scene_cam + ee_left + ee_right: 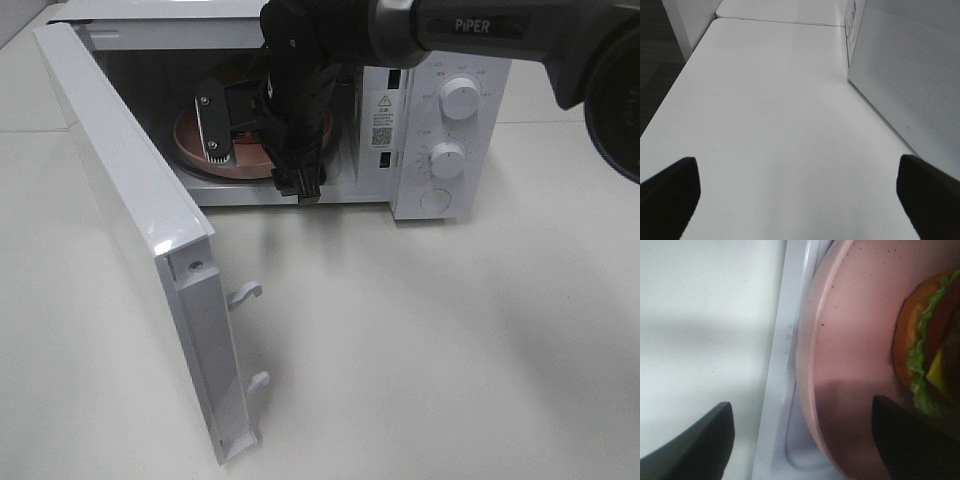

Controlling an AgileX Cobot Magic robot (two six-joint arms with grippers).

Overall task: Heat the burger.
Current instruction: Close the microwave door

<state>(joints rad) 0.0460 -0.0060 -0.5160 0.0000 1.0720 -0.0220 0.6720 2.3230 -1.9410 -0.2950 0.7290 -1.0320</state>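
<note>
A white microwave (440, 120) stands along the top of the high view on a white table (450, 350). Its door (130, 190) is swung wide toward the lower left of the frame, with two latch hooks showing on its inner edge. A black arm (470, 30) marked "PIPER" comes in from the upper right and reaches down into the cavity, covering much of it. Inside, at upper centre, sits a pink plate (192, 150) — only its left rim and a sliver of its front show around the arm. The burger (927, 340) lies on that plate inside the microwave. The high view hides it behind the arm, but the right wrist camera catches its orange bun, green lettuce and a yellow slice of cheese (only part of it is in that picture). The right claw (802, 440) is open and grips nothing. Its two dark fingers stand well apart, one over the plate's face near the burger, the other outside the rim, with clear space between that finger and the plate's edge. A round knob (459, 98) sits on the microwave's panel at upper right, with a second one below it. The left claw (800, 200) is also spread wide — its dark fingers hang over bare table beside a white panel of the microwave, with nothing between them.
</note>
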